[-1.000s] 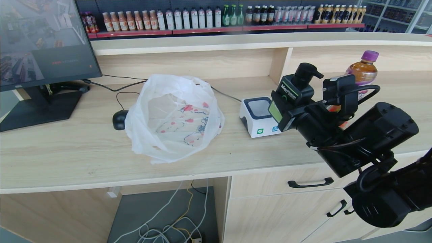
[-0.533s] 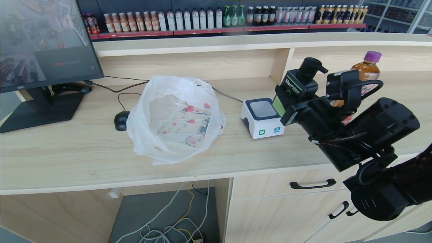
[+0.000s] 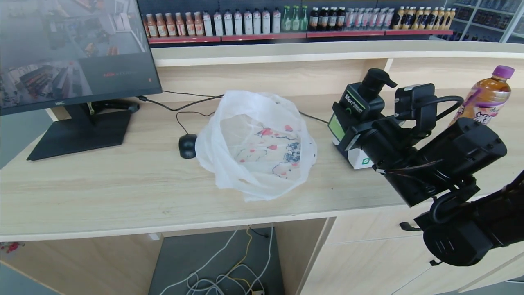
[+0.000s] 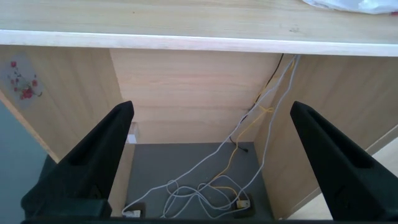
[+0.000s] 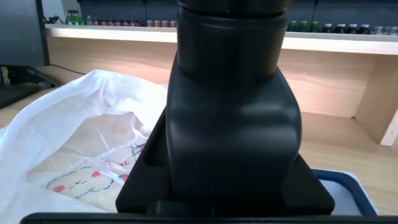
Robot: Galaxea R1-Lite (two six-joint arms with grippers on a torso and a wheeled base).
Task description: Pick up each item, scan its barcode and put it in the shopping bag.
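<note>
Pump bottle (image 3: 360, 107), clamped in the right gripper (image 3: 351, 133), hangs just over the scanner (image 3: 361, 158), evidently on its way to the shopping bag. Shopping bag (image 3: 213, 151) sits open-mouthed on the surface (image 3: 102, 184) beside it, apparently empty, ready to receive. Left gripper (image 4: 211, 109) hangs spread wide, holding nothing, about level with the surface's edge.

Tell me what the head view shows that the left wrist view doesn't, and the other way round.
Head view: the monitor, mouse, scanner, orange drink bottle, and the right gripper shut on the pump bottle. Left wrist view: the open left gripper, aimed under the counter. Shared: the counter, shopping bag and cables.
</note>
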